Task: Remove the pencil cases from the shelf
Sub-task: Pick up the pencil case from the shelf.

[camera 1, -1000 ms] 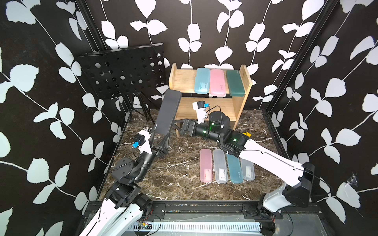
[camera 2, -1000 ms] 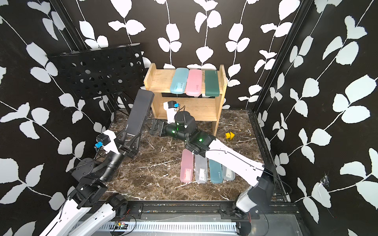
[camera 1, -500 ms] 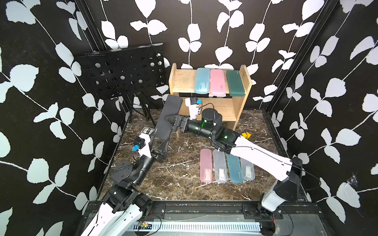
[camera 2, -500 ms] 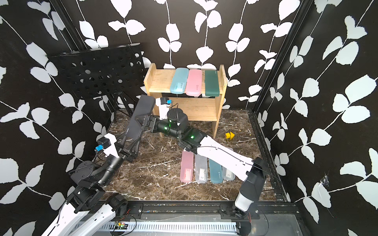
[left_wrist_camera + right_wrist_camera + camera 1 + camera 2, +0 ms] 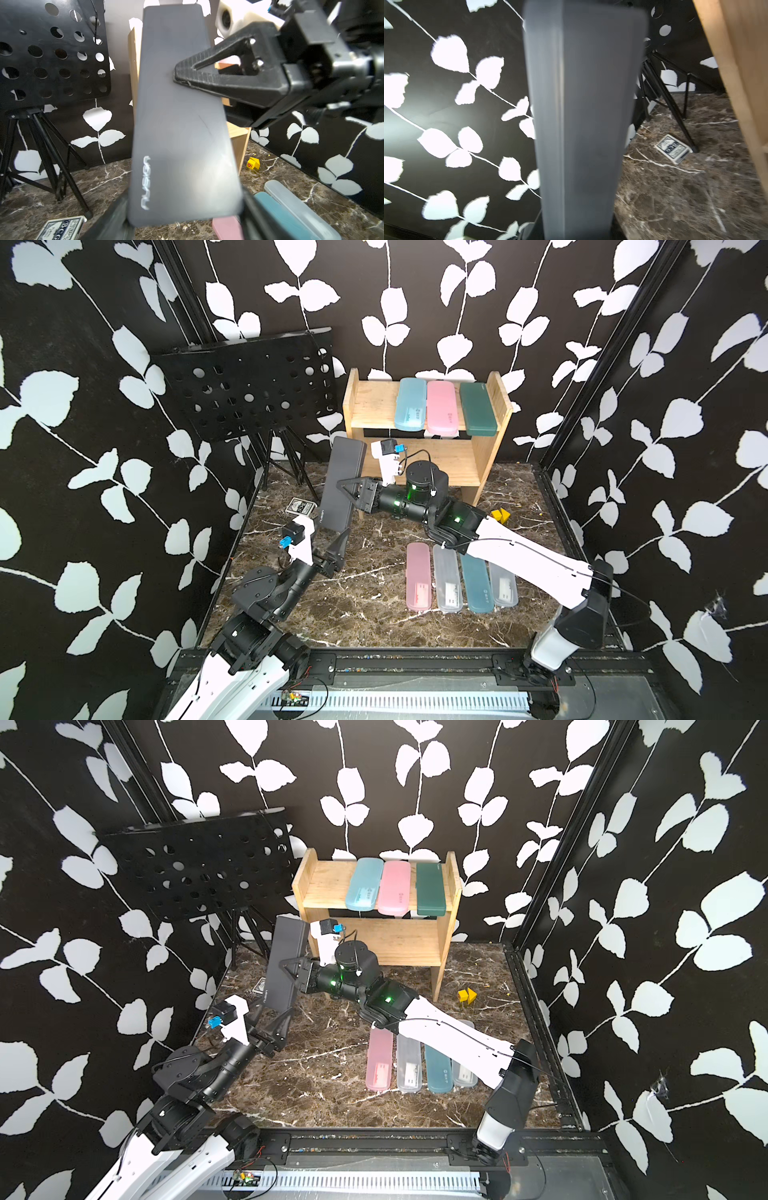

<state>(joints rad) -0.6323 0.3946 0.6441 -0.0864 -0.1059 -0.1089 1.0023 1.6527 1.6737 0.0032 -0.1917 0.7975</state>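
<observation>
A second ago the right tool [image 5: 341, 488] was standing released, short of the black pencil case [image 5: 345, 460]. Now it is clenching the case at mid-length from the side, one pad pressing flat on the broad face in the left wrist view. The left tool [image 5: 271, 1018] has dropped a little lower and is standing released, its fingers [image 5: 252, 204] spread on either side of the case's lower end. The case is being held upright in the air in front of the shelf [image 5: 370, 406], by its left upright.

On the shelf's top tier the light-blue case [image 5: 410, 404], pink case [image 5: 442, 406] and dark green case [image 5: 478, 408] are lying side by side as before. The four-case row [image 5: 446, 578] on the desk [image 5: 365, 605] is also unmoved.

White lettering near the black case's lower end is reading "NUSIGN". The card box [image 5: 62, 226] is showing the letters "BCG". The yellow block [image 5: 253, 164] is carrying a red digit, a six or a nine. Labels on the other cases are too small to read.
</observation>
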